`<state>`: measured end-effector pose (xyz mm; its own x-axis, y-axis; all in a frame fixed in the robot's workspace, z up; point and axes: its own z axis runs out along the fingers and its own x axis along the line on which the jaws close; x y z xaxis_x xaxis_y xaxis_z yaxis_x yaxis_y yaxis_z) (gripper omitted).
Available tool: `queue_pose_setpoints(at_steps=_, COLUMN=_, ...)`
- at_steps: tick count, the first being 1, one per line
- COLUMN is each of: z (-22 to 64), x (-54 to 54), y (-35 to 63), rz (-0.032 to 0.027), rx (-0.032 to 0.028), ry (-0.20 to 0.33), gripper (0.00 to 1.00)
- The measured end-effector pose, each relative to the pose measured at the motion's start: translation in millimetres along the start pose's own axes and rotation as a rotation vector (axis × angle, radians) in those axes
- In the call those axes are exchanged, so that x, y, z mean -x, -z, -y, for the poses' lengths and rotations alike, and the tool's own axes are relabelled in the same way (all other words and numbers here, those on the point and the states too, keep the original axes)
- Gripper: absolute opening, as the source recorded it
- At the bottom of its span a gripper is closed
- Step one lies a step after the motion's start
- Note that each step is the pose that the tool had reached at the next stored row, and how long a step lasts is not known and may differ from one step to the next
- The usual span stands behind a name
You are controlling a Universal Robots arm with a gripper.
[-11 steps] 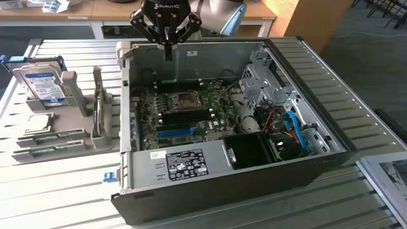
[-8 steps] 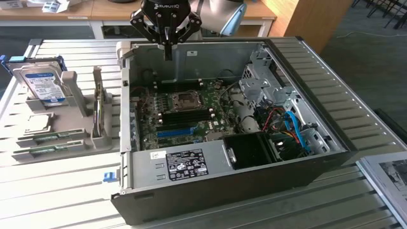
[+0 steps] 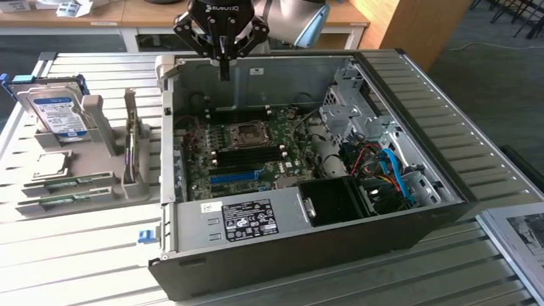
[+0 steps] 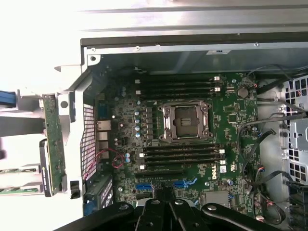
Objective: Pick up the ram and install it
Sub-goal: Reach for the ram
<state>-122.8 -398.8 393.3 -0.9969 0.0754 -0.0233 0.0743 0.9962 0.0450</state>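
Computer case [image 3: 297, 255], side panel off, lying on a slatted table [image 3: 76, 255]. The fingers [image 3: 224, 67], clenched on nothing, hang over its far wall. The ram [image 3: 130, 137] stands on edge in a grey holder [image 3: 93, 121] outside the case (toward the exterior view's left, well apart from the fingers), its long axis pointing toward the case's wall.

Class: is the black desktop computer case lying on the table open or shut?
Open: the black desktop computer case has no panel on top, leaving the green motherboard inside exposed.
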Motion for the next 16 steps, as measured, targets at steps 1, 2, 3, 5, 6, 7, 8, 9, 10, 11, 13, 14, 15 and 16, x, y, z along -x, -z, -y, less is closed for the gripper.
queue_pose_setpoints(at_steps=1, z=0.1, x=-0.6, y=0.0, rz=0.0, rx=0.0001, ry=0.0, gripper=0.1)
queue_pose_setpoints(at_steps=2, z=0.1, x=-1.3, y=0.0, rz=0.0, rx=0.0001, ry=0.0, gripper=0.1)
queue_pose_setpoints(at_steps=3, z=0.2, x=-2.3, y=0.1, rz=0.0, rx=0.0, ry=0.0, gripper=0.1)
queue_pose_setpoints(at_steps=5, z=0.4, x=-5.0, y=0.1, rz=0.0, rx=0.0, ry=0.0, gripper=0.1)
queue_pose_setpoints(at_steps=6, z=0.5, x=-6.9, y=0.1, rz=0.0, rx=0.0, ry=0.0, gripper=0.1)
queue_pose_setpoints(at_steps=7, z=0.7, x=-8.7, y=0.2, rz=0.0, rx=0.0001, ry=0.0, gripper=0.1)
queue_pose_setpoints(at_steps=8, z=0.8, x=-10.6, y=0.2, rz=0.0, rx=0.0001, ry=0.0, gripper=0.1)
queue_pose_setpoints(at_steps=9, z=1.0, x=-12.6, y=0.3, rz=0.0, rx=0.0001, ry=0.0, gripper=0.1)
queue_pose_setpoints(at_steps=10, z=1.1, x=-14.5, y=0.3, rz=0.0, rx=0.0001, ry=0.0, gripper=0.1)
queue_pose_setpoints(at_steps=11, z=1.3, x=-16.6, y=0.4, rz=0.0, rx=0.0, ry=0.0, gripper=0.1)
queue_pose_setpoints(at_steps=13, z=1.6, x=-21.3, y=0.4, rz=0.0001, rx=0.0001, ry=0.0, gripper=0.1)
queue_pose_setpoints(at_steps=14, z=1.8, x=-23.8, y=0.5, rz=0.0, rx=0.0001, ry=0.0, gripper=0.1)
queue_pose_setpoints(at_steps=15, z=2.0, x=-26.3, y=0.6, rz=0.0, rx=0.0001, ry=0.0, gripper=0.1)
queue_pose_setpoints(at_steps=16, z=2.2, x=-28.9, y=0.6, rz=0.0, rx=0.0, ry=0.0, gripper=0.1)
